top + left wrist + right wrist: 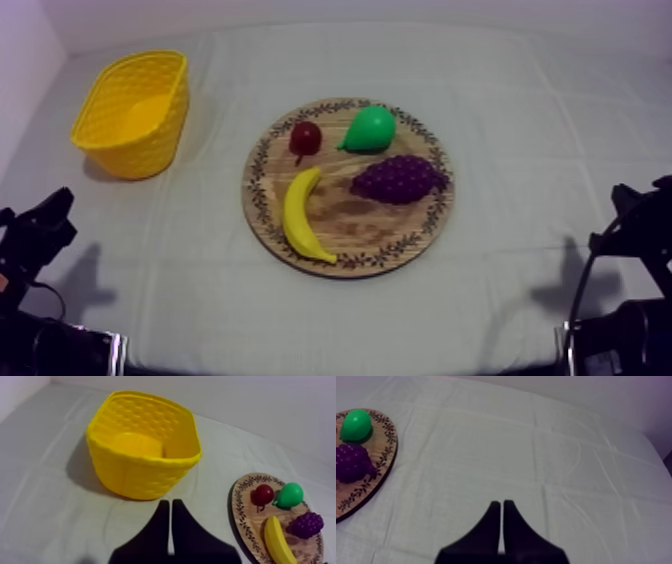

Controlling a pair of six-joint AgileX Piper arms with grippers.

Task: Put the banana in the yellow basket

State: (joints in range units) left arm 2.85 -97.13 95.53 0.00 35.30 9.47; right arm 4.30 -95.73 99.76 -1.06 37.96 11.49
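Observation:
The yellow banana (301, 216) lies on the left half of the round wooden board (400, 240) in the middle of the table. At the table's far left stands the yellow basket (135, 112), with nothing in it. My left gripper (50, 222) is above the table at the left edge, well away from the board. The left wrist view has its fingers (170, 507) together as a narrow wedge, pointing at the basket (145, 446), with the banana (278, 540) off to one side. My right gripper (501, 507) is shut too, over bare cloth beside the board (383, 456).
Also on the board are a small red fruit (305, 138), a green pear (370, 129) and purple grapes (398, 179). The right arm (635, 230) sits low at the right edge. Bare cloth surrounds the board and the basket.

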